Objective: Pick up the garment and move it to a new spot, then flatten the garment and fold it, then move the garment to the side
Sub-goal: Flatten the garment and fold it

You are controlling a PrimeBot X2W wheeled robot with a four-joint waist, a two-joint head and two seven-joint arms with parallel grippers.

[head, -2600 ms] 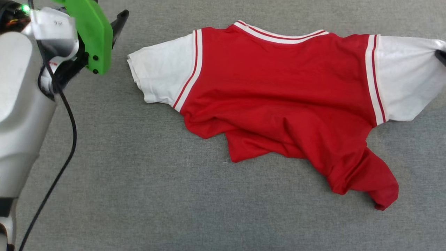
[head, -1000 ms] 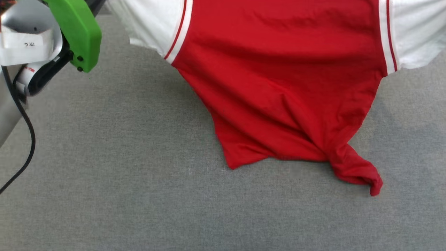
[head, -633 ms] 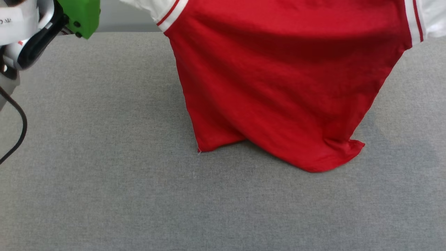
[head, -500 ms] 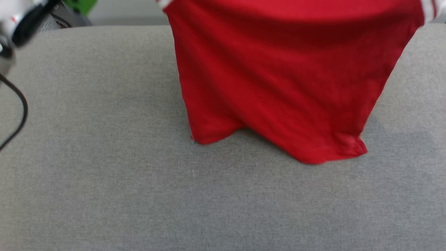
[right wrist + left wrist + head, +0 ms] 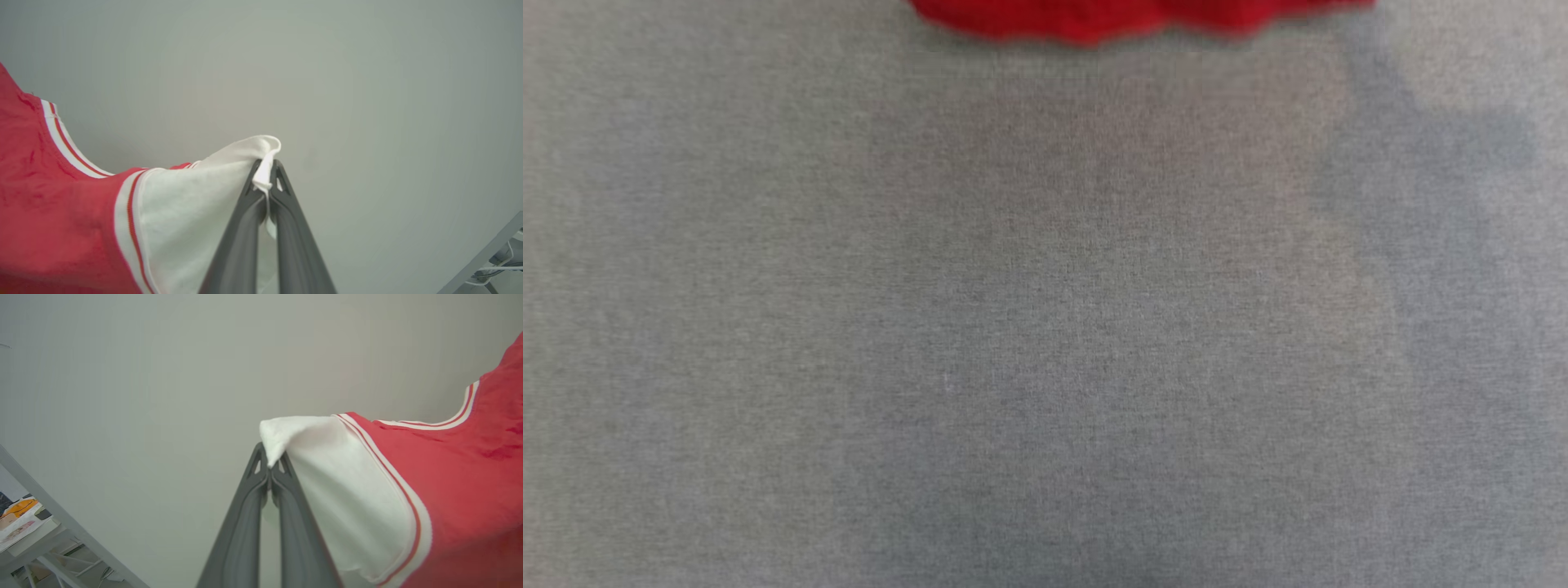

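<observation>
Since a moment ago the jersey (image 5: 1127, 18) has climbed to the top of our head view; its blurred red hem is over the far part of the grey table (image 5: 1013, 327). Our left gripper (image 5: 270, 459) pinches one white sleeve, our right gripper (image 5: 267, 169) the other.

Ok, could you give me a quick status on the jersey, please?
Both shut: left gripper on one white sleeve, right gripper on the other sleeve. Holding the jersey up between them. Nothing seen in the way.
</observation>
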